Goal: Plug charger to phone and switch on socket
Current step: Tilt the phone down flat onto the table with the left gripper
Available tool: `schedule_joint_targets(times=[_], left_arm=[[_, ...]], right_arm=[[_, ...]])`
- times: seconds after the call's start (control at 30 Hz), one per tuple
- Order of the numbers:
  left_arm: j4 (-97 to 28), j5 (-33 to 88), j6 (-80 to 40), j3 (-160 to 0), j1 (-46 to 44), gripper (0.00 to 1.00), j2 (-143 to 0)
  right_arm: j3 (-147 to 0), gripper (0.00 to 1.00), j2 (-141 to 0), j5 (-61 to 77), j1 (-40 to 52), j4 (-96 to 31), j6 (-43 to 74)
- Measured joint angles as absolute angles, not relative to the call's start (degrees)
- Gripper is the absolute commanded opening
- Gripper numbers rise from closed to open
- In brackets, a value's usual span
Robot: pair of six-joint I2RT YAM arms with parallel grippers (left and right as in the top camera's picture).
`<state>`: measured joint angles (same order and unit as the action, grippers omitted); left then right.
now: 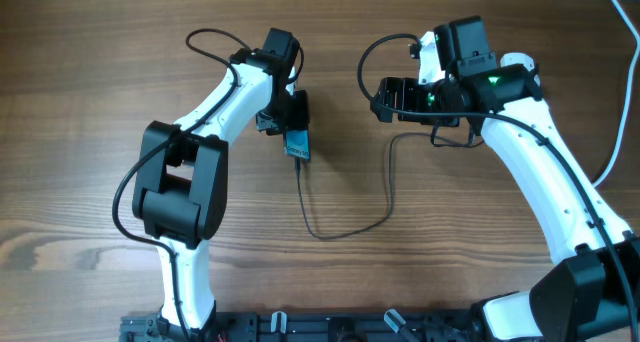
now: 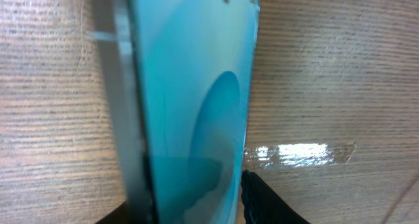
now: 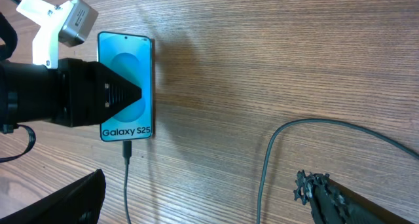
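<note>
Nearest the near edge of the worktop (image 1: pixel 90 62), the charger (image 3: pixel 126 185) lay in a slack loop. One run climbed to the phone and the other passed out of sight under the right arm. The socket itself could not be made out, and I judged it hidden beneath that arm. Further in, about midway between the near and far edges and a little toward the left edge, sat the phone (image 3: pixel 127 54), screen up. The left claw (image 3: pixel 124 93) reached in from the left-edge side and, by the look of it, was clamped on the phone. The right claw (image 3: pixel 200 181) hung beyond the cable with its fingers wide apart and nothing between them. The connector tip met the phone's lower edge and seemed plugged in, though how deeply could not be told. If so, the socket's switch was what remained. The main risk was the right arm catching the slack cable on its way to the switch and dragging the connector out. A shift of the left claw could also twist the phone against the plug. The phone's long axis ran from near edge to far edge, port end toward the near edge and top toward the far edge.
</note>
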<state>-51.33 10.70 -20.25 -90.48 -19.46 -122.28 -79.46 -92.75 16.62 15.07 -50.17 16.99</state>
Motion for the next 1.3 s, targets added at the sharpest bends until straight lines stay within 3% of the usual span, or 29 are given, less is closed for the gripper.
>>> schedule_joint_targets(times=[1.3], left_arm=[[-44.71, 11.81, -20.25, -87.59, -19.44, 0.40, -122.23]], right_arm=[[-79.46, 1.00, -92.75, 16.62, 15.05, -50.15, 16.99]])
